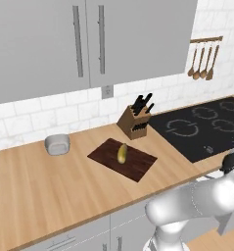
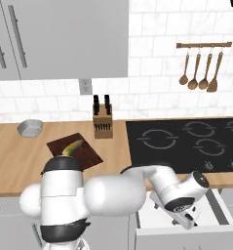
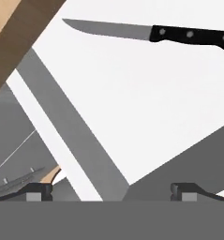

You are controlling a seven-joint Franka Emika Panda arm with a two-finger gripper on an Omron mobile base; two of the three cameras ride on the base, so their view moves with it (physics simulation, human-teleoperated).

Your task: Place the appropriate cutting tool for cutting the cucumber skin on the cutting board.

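My gripper [image 3: 112,190] stands open over the white inside of an open drawer [image 3: 132,93], with nothing between its fingertips. In the right base view the gripper [image 2: 185,215] reaches down into that drawer [image 2: 224,209] under the counter. A slim grey metal cabinet handle pokes in at the lower left of the hand view beside one fingertip, mostly cut off. The dark brown cutting board [image 1: 135,164] [image 2: 86,155] lies on the counter with the yellow-green cucumber [image 1: 122,153] [image 2: 72,146] on it, far from the gripper.
A long black-handled knife [image 3: 151,33] lies in the drawer ahead of the gripper. On the counter stand a tan knife block [image 1: 134,122] [image 2: 103,124] and a grey bowl [image 1: 57,144] [image 2: 30,128]. A black cooktop [image 1: 206,127] [image 2: 186,141] lies to the right, with wooden spoons [image 2: 201,68] on the wall.
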